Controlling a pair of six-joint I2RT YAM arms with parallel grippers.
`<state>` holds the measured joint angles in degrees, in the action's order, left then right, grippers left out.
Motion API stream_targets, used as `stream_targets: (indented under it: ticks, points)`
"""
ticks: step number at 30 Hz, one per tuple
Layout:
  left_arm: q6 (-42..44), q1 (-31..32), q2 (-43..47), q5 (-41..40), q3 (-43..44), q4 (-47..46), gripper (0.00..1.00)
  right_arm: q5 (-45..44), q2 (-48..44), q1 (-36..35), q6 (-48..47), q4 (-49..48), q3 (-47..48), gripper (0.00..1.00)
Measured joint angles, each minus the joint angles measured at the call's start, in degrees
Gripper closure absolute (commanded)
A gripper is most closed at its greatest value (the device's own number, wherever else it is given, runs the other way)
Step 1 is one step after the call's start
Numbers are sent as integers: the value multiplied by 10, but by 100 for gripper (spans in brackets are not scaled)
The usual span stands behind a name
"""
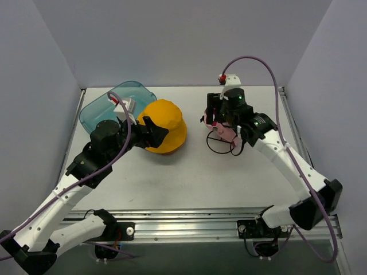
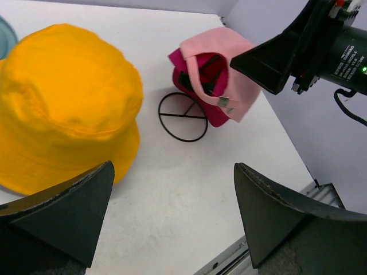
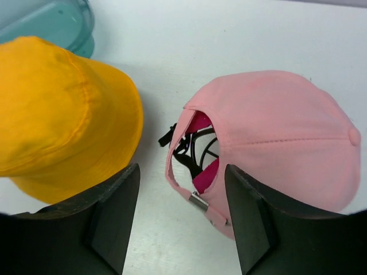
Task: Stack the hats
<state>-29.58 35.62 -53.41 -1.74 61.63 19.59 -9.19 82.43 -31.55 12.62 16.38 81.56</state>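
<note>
The yellow-orange bucket hat (image 1: pixel 166 132) sits crown-up left of centre; it also shows in the left wrist view (image 2: pixel 63 97) and the right wrist view (image 3: pixel 57 109). The light pink cap (image 1: pixel 227 133) lies over the magenta cap (image 2: pixel 213 114) on a black wire stand (image 2: pixel 182 117); the pink cap's back strap faces the right wrist camera (image 3: pixel 275 132), with magenta (image 3: pixel 202 176) showing through the opening. My left gripper (image 1: pixel 153 133) is open and empty beside the bucket hat (image 2: pixel 172 220). My right gripper (image 1: pixel 221 117) is open just above the pink cap (image 3: pixel 180 220). The grey cap is out of view.
A translucent teal-blue tub (image 1: pixel 106 109) stands at the back left behind the bucket hat, and shows in the right wrist view (image 3: pixel 51 23). Grey walls close in the table on the left, back and right. A metal rail (image 1: pixel 189 220) runs along the near edge.
</note>
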Motion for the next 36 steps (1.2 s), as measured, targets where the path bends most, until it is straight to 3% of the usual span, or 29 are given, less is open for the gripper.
stream_targets:
  ticks: [5, 6, 12, 18, 25, 36]
  points:
    - [34, 73, -10, -3, 38, 12, 6, 28, -128, 0, 15, -39, -56, 12]
    - [39, 89, -10, -7, 39, 15, 6, 32, -156, 0, 16, -47, -69, 0]
    - [55, 143, 17, -23, 8, 26, 6, 51, -280, 0, 45, -84, -149, 0]
    - [63, 146, 98, -5, -45, 32, 6, 65, -343, 0, 73, -88, -214, 0]
    - [63, 146, 178, 3, -48, 31, 6, 60, -415, 0, 73, -93, -243, 0]
    - [65, 146, 152, 2, -48, 33, 6, 53, -430, 0, 73, -102, -250, 0]
